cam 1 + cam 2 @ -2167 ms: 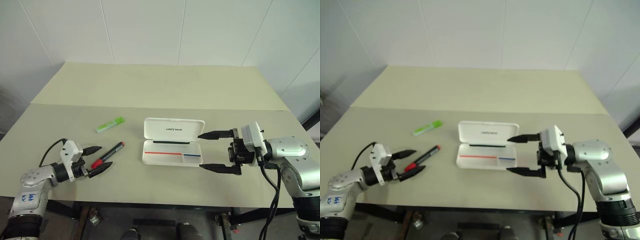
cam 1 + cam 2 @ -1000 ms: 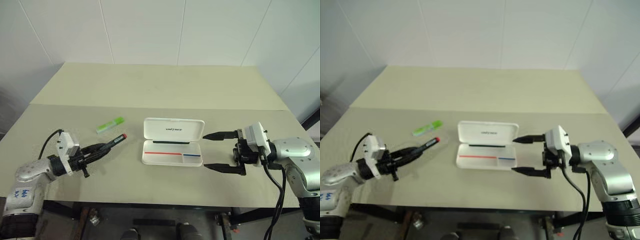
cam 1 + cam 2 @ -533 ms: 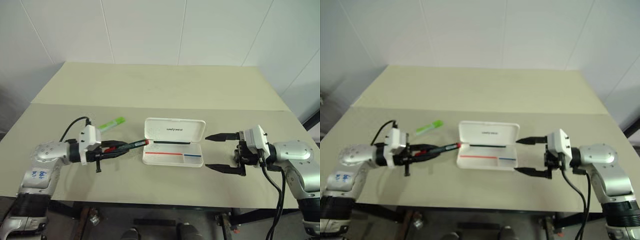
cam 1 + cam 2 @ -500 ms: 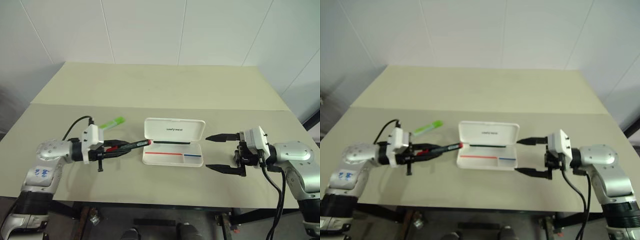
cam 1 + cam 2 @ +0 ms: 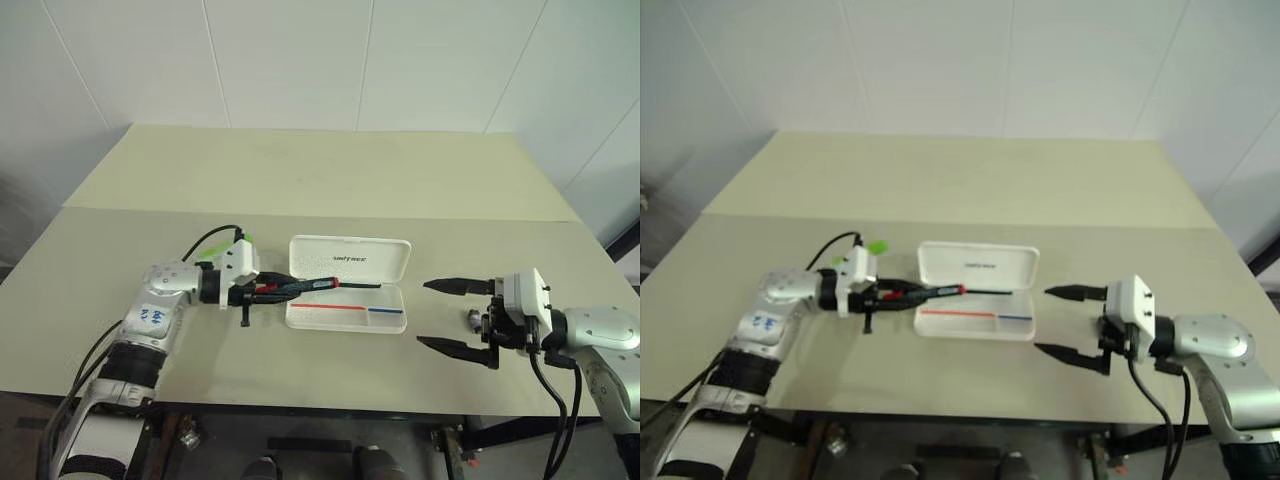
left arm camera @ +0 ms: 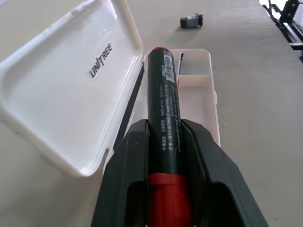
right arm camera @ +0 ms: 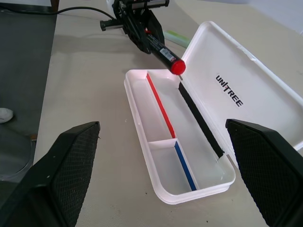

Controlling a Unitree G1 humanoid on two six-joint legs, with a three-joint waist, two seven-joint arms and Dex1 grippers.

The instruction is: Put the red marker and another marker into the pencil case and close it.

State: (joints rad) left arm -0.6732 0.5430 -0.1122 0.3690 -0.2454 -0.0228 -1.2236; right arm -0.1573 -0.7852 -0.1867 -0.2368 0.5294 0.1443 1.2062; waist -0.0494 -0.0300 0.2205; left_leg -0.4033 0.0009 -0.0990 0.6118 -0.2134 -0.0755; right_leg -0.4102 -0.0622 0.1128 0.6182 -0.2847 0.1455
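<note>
White hard plastic: the pencil case (image 5: 346, 296), lid thrown back, tray bare, lying mid-table (image 5: 300, 180). Item in transit: the red marker (image 5: 300, 287), pinched lengthwise in the left gripper (image 5: 268, 290), fingers narrowed onto its barrel, the marker's tip reaching over the tray's near-left end, above the tray and not yet resting in it. Item pending: another marker (image 7: 177, 38), light green, on the table behind the left arm, outside the case. Right gripper (image 5: 452, 317): fingers spread wide, holding nothing, standing off the case's right end. Step in hand, by judgement: first insertion. Next move calls for lowering the marker along the long compartment, then release.
</note>
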